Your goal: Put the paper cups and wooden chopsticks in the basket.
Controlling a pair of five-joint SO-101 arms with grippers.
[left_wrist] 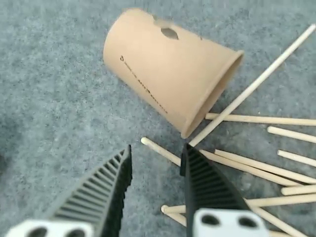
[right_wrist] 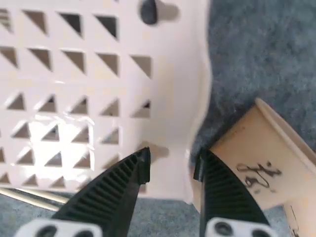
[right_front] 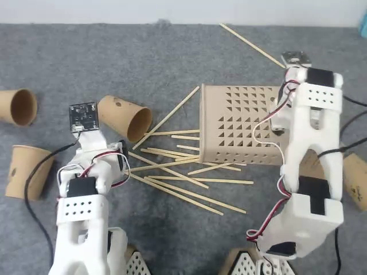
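Observation:
The tan perforated basket (right_front: 238, 123) lies on its side right of centre. My right gripper (right_wrist: 171, 160) is open with the basket's edge (right_wrist: 197, 98) between its fingers; a paper cup (right_wrist: 256, 163) lies just beside it. My left gripper (left_wrist: 155, 165) is open and empty, low over the carpet, just short of a paper cup (left_wrist: 168, 69) lying on its side (right_front: 125, 117). Several wooden chopsticks (right_front: 178, 172) are scattered between that cup and the basket, and one chopstick end (left_wrist: 148, 143) lies between my left fingertips. Two more cups (right_front: 17, 106), (right_front: 26, 172) lie at the far left.
The surface is grey carpet. One chopstick (right_front: 252, 46) lies apart behind the basket. Another paper cup (right_front: 356, 180) lies at the right edge, beside the right arm (right_front: 312, 143), which reaches over the basket's right end.

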